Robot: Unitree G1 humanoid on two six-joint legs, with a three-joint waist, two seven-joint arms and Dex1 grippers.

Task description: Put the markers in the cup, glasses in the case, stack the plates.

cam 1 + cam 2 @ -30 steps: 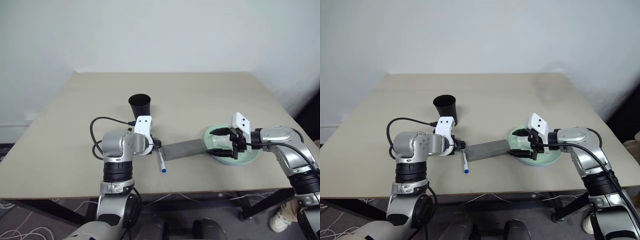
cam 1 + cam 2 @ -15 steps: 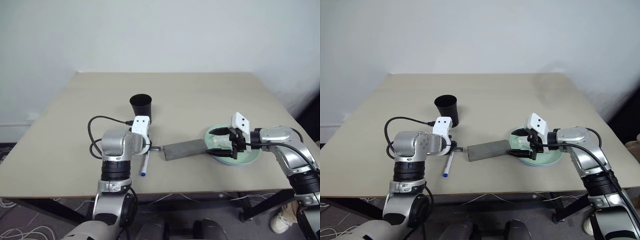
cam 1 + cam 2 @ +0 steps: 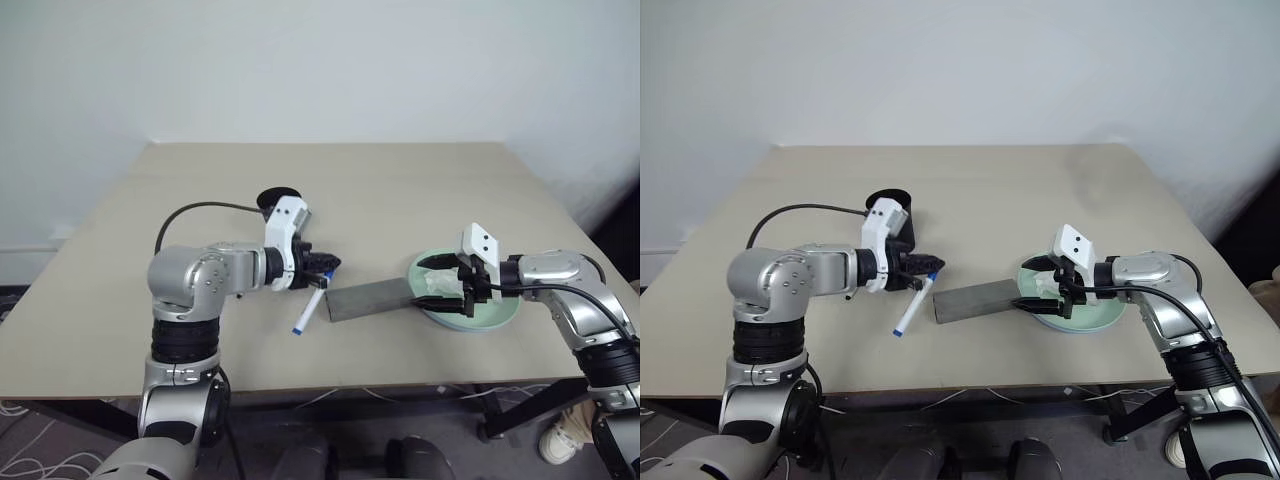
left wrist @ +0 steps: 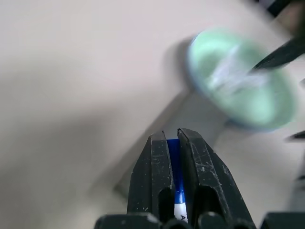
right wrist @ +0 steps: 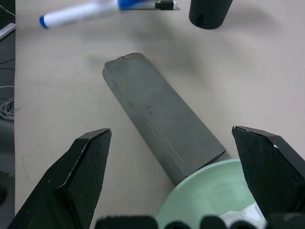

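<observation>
- Left eye view: my left tool (image 3: 328, 266) is clamped on the blue-capped marker (image 3: 307, 309), a white barrel with blue print, hanging tilted above the surface (image 3: 420, 180) with its blue tail end lowest.
- Black tapered cup (image 3: 279, 199) stands upright just behind that tool.
- Grey case (image 3: 372, 297), matte and closed, lies between my arms, one end touching the mint green plate (image 3: 497, 315).
- My right tool (image 5: 178, 157) is spread wide, holding nothing, over the plate's rim.
</observation>
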